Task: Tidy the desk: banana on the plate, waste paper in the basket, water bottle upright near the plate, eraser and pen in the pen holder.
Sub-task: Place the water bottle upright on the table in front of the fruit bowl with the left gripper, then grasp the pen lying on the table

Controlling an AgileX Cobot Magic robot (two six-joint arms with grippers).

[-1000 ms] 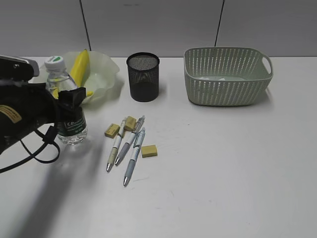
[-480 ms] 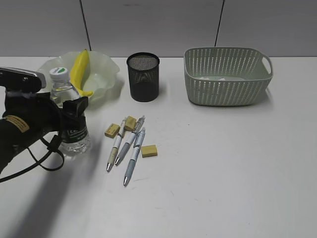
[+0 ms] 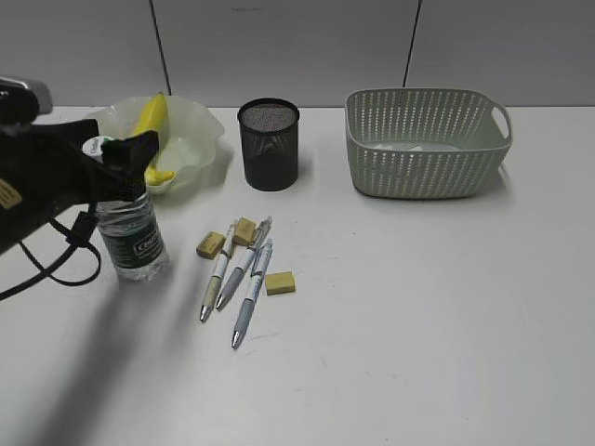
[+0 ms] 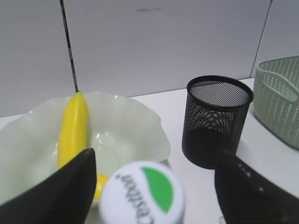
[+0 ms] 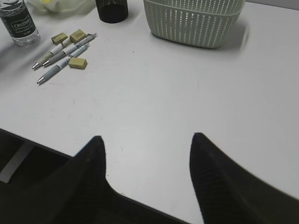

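The water bottle (image 3: 133,237) stands upright on the desk (image 3: 418,307), just in front of the plate (image 3: 198,130). The banana (image 3: 153,116) lies in the plate. My left gripper (image 3: 116,153) hovers at the bottle's top, open; in the left wrist view its fingers (image 4: 70,186) flank the white cap (image 4: 142,196) with gaps on both sides. Three pens (image 3: 238,274) and three erasers (image 3: 280,282) lie loose in front of the pen holder (image 3: 269,144). A pale shape shows inside the basket (image 3: 428,139); I cannot tell if it is the waste paper. My right gripper (image 5: 147,140) is open over bare desk.
The pen holder stands between the plate and the basket along the back. A grey wall rises right behind them. In the right wrist view the desk's front edge (image 5: 42,144) lies just under the right gripper.
My left gripper has opened and risen from the bottle's body to its cap. The bottle stays standing where it was set down. The right gripper has not changed.
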